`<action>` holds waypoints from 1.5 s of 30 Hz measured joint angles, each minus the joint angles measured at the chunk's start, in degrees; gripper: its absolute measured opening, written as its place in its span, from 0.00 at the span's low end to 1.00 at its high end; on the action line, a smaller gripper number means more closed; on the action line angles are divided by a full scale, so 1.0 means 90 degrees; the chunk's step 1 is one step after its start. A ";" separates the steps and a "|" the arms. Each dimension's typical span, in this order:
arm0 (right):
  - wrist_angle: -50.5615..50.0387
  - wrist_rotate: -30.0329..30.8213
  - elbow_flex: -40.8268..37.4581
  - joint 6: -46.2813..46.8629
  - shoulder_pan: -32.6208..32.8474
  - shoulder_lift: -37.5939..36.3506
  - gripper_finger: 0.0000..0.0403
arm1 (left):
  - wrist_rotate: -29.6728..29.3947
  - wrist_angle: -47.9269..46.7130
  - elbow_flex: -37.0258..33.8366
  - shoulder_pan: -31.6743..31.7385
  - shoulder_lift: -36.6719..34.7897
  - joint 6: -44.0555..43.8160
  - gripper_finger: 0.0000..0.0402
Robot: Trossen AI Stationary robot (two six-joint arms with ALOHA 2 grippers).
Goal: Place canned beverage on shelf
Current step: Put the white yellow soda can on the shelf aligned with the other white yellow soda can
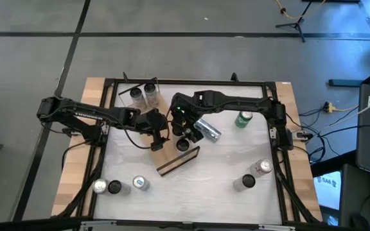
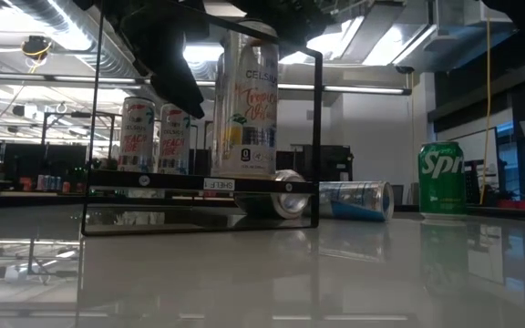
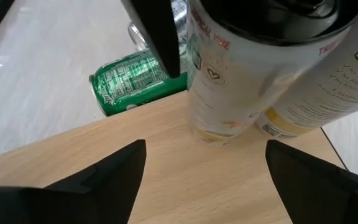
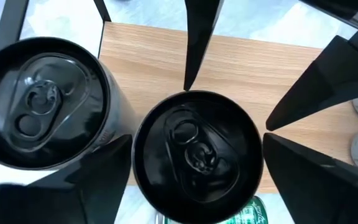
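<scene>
The shelf (image 1: 175,159) is a light-wood board with dark edges at mid-table. A tall white can with a black top (image 4: 197,152) stands upright on the board (image 3: 166,155). A second black-topped can (image 4: 42,102) stands close beside it. My right gripper (image 4: 197,177) hangs over the first can, open, one finger on either side of the can's top. My left gripper (image 3: 207,180) hovers open over the board, pointing at the can's foot (image 3: 219,127) with nothing between its fingers. My right gripper's fingers (image 4: 104,180) flank the upper wall of the standing can from above, slanting down. In the left wrist view a sliver of gap shows beside one finger (image 3: 163,43). Whether the other finger touches, I cannot tell. The can stands by its base on the board.
A green can (image 3: 138,81) lies just past the shelf's edge, and a silver one (image 1: 207,130) lies to its right. An upright green can (image 1: 243,119) stands farther right. Two cans (image 1: 143,94) stand far left, three (image 1: 117,186) near left, two (image 1: 255,174) near right.
</scene>
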 joint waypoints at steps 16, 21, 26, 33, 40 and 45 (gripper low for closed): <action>-0.0287 0.0563 0.0205 0.0109 0.0005 0.0002 0.90 | 0.0181 -0.0016 0.0000 0.0001 -0.0034 0.0000 0.80; -0.0710 0.0946 0.0645 0.0250 0.0000 0.0007 0.90 | 0.0219 -0.0033 0.0000 0.0002 -0.0119 0.0000 0.80; -0.1130 0.0945 0.1071 0.0423 0.0000 0.0007 0.90 | 0.0219 -0.0041 0.0000 0.0002 -0.0121 -0.0001 0.80; -0.1368 0.0945 0.1280 0.0657 0.0000 0.0007 0.90 | 0.0235 -0.0043 0.0000 0.0002 -0.0121 -0.0002 0.80; -0.1198 0.0952 0.1282 0.1964 0.0000 0.0010 0.90 | 0.0240 -0.0094 0.0000 0.0002 -0.0121 -0.0002 0.80; -0.0919 0.0952 0.1280 0.3112 0.0000 0.0010 0.90 | 0.0240 -0.0092 0.0000 0.0002 -0.0121 -0.0002 0.80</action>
